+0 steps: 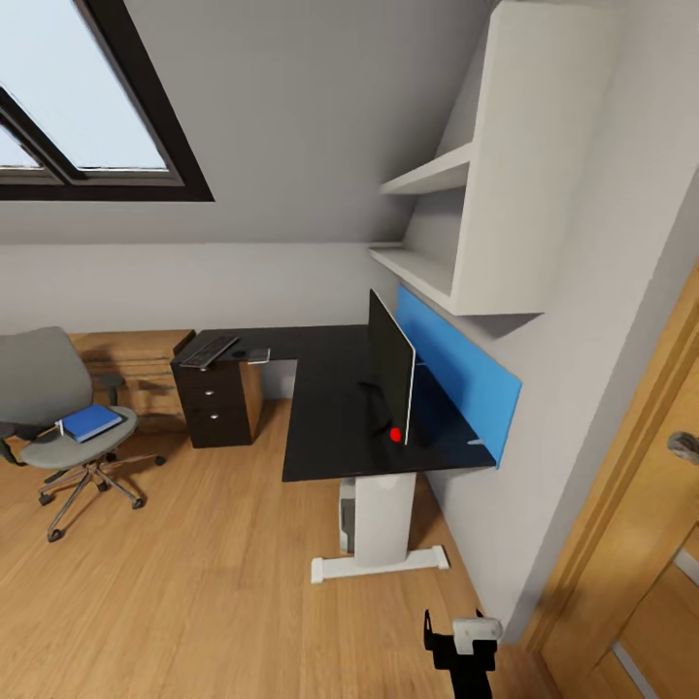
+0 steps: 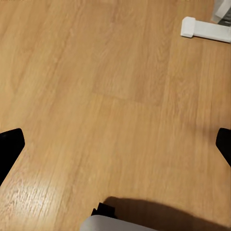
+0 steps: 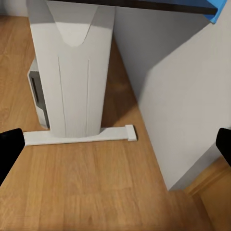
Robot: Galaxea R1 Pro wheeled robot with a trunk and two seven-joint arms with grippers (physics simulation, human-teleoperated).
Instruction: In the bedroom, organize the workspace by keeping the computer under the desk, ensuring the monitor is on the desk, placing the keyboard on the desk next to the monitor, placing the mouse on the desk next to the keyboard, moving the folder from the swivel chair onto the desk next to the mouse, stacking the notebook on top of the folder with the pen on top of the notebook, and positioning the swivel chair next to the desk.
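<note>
Monitor (image 1: 390, 373), keyboard (image 1: 209, 350) on desk (image 1: 325, 408); folder (image 1: 90, 421) still on chair (image 1: 53, 413). My grippers spread, empty.

Attic room, simulator render.
Floor (image 1: 204, 573): light wood planks, glossy; same planks in both wrist views.
Walls (image 1: 194, 282): pale grey; ceiling (image 1: 301, 107) sloped, grey.
Skylight (image 1: 78, 97): dark frame, set in slope, pale blue-white sky behind.
Shelves (image 1: 437, 175): white, two tiers, wall-mounted beside tall white panel.
Dresser (image 1: 136, 369): light wood, low, against far wall.
Door (image 1: 641, 505): wood, at right, metal handle (image 1: 683, 445) at edge.
Light: even, diffuse, soft shadows.
</note>
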